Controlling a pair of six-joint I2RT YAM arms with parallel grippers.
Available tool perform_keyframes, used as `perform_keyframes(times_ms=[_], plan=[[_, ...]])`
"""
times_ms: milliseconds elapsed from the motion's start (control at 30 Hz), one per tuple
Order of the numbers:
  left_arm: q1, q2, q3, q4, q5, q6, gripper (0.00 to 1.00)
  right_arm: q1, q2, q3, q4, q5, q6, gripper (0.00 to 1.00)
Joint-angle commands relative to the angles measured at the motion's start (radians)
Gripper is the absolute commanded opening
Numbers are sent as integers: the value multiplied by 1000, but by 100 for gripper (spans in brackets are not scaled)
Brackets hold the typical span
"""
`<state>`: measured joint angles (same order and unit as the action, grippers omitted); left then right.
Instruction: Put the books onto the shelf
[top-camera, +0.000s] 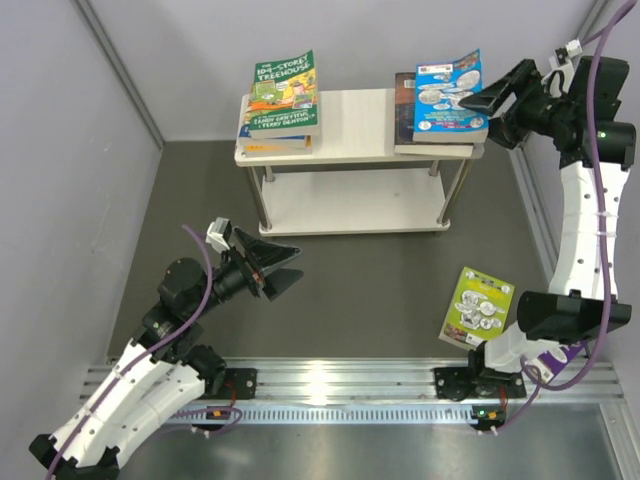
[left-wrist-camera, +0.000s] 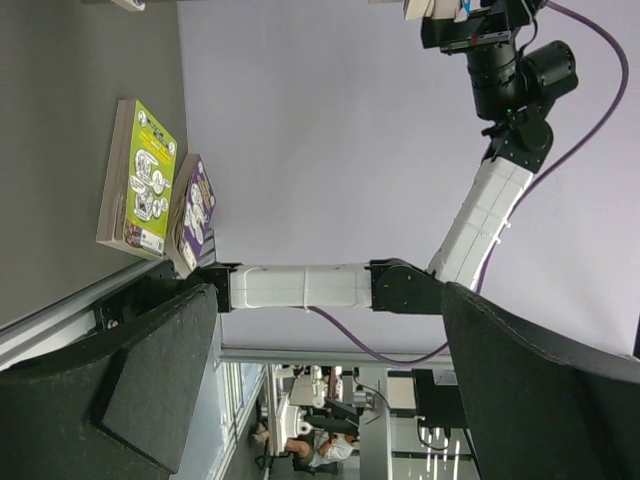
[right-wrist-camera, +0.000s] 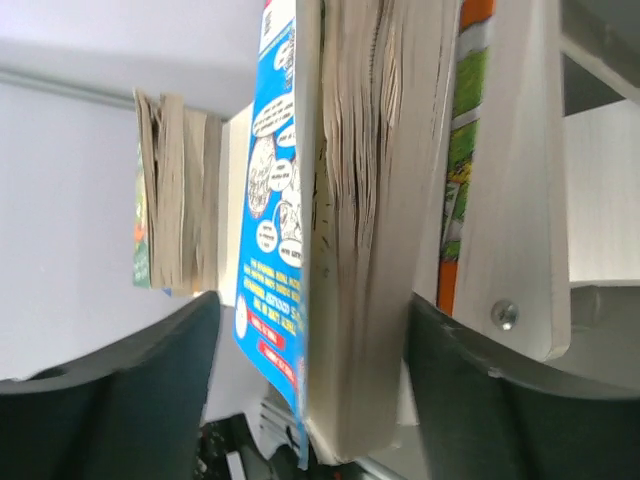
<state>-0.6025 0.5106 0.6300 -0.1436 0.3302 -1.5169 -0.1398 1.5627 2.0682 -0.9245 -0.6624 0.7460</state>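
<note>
R pincer (top-camera: 478, 100), jaws apart, straddles blue book (top-camera: 445, 95) on shelf (top-camera: 360, 120).

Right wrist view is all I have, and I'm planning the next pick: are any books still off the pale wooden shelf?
Observer: Yes, a lime-green paperback book lies flat on the dark table near the right arm's base.
Operator: Only that one?
Observer: No, the left wrist view shows a purple paperback book beside it.
Operator: Left gripper free?
Observer: Yes, the left gripper hangs open and empty above the table.
</note>
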Motion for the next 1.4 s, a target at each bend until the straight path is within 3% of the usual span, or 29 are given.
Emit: perform_keyframes(times_ms=[0, 67, 167, 433, 567, 733, 967, 1033, 1067, 1133, 1167, 1267, 1367], plan=[[6, -4, 20, 24, -13, 6, 98, -23, 30, 42, 26, -35, -23, 76], [6, -3, 20, 29, -14, 7, 98, -23, 42, 52, 21, -48, -28, 86], [6, 8, 20, 39, -11, 11, 98, -23, 49, 63, 15, -57, -37, 90], [7, 60, 30, 73, 15, 15, 98, -23, 56, 127, -66, -17, -109, 93], [7, 88, 34, 93, 29, 20, 98, -24, 54, 159, -141, 38, -166, 100], [10, 120, 40, 108, 52, 23, 97, -47, 46, 162, -166, 84, -192, 100], [21, 135, 50, 111, 70, 35, 97, -175, 39, 161, -77, 8, -111, 98], [32, 138, 56, 105, 75, 41, 97, -194, 43, 159, -42, 1, -79, 85], [41, 140, 60, 104, 84, 43, 97, -196, 46, 155, -28, -6, -70, 70], [55, 141, 63, 101, 96, 46, 97, -195, 46, 139, 19, -11, -36, 49], [72, 143, 65, 101, 111, 47, 97, -196, 42, 109, 38, -17, -25, 31], [93, 144, 65, 104, 128, 46, 97, -195, 40, 83, 67, -6, -13, 5], [121, 146, 54, 127, 151, 38, 97, -193, 45, 56, 70, 17, -19, 2]])
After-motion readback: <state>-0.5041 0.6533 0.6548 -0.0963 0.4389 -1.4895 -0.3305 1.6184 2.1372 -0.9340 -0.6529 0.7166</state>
